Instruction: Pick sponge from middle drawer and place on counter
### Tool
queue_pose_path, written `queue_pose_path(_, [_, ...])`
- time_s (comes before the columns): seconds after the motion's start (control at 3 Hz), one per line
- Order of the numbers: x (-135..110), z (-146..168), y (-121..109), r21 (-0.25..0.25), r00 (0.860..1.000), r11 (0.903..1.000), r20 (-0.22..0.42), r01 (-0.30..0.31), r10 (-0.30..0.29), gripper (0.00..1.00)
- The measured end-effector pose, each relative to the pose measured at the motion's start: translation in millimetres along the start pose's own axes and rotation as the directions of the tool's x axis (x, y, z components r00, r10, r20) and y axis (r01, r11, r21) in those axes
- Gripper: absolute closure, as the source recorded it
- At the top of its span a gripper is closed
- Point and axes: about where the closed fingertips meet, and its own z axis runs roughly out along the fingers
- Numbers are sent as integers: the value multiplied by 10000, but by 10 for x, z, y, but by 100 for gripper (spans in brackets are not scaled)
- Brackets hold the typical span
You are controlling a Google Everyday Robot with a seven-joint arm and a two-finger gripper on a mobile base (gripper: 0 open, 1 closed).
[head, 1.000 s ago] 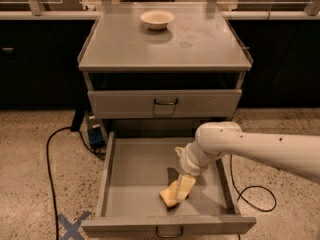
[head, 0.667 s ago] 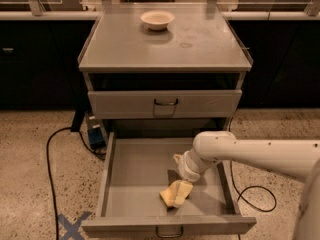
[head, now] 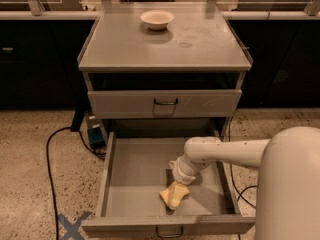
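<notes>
My pincer (head: 176, 195) is down in the open middle drawer (head: 132, 176), touching the yellow sponge (head: 165, 196) that lies near the drawer's front wall. I cannot tell whether it grips the sponge. A white bowl (head: 157, 19) stands on the counter (head: 150, 49) above.

Gripper (head: 176, 193) low in middle drawer (head: 134, 176), floor leftward seemingly free, bowl (head: 157, 19) atop counter (head: 150, 51)

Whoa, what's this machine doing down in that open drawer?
A white robot arm reaches into the pulled-out middle drawer, its claw right at a small yellow sponge near the drawer's front. The sponge is not yet on the grey counter above, where a white bowl sits.
</notes>
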Motion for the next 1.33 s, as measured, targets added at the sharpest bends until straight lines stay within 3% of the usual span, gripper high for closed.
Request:
queue_pose_path(0.67, [26, 245, -179, 199, 9990, 9997, -414, 153, -145, 0])
queue_pose_path(1.33, [144, 528, -111, -69, 9990, 9998, -409, -164, 161, 0])
